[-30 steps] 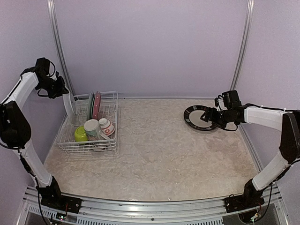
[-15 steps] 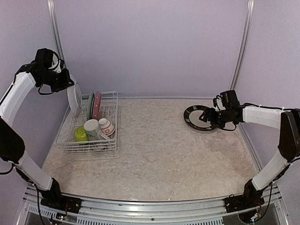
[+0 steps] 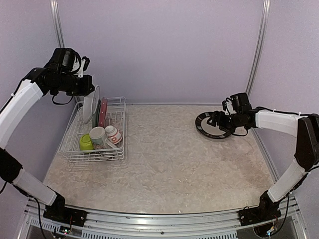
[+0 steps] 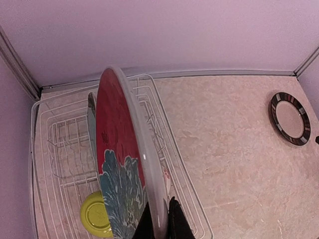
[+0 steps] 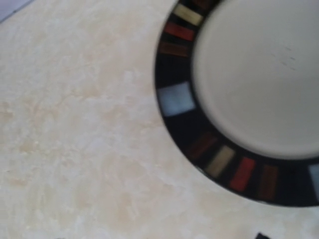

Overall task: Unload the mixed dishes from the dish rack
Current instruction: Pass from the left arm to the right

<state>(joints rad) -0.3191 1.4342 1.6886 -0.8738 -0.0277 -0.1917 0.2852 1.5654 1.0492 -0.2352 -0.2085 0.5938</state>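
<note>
My left gripper (image 3: 85, 88) is shut on the rim of the red plate with the teal flower (image 4: 117, 164) and holds it on edge in the air above the back of the white wire dish rack (image 3: 94, 159). The plate also shows in the top view (image 3: 90, 104). In the rack stand a pale teal plate, a pink plate (image 3: 102, 112), a cream mug (image 3: 97, 135), a lime-green bowl (image 3: 85, 143) and a small white-and-red bowl (image 3: 113, 133). A black-rimmed plate (image 3: 210, 124) lies flat on the table at the right. My right gripper (image 3: 218, 121) hovers low over its near rim, open and empty.
The rack stands at the left of the beige table, close to the left wall. The back wall runs just behind the rack and the black-rimmed plate (image 5: 249, 89). Metal posts stand in both back corners.
My left arm has lifted the red flower plate up and to the right, out of its slot in the rack. My right gripper has shifted slightly left over the black-rimmed plate.
</note>
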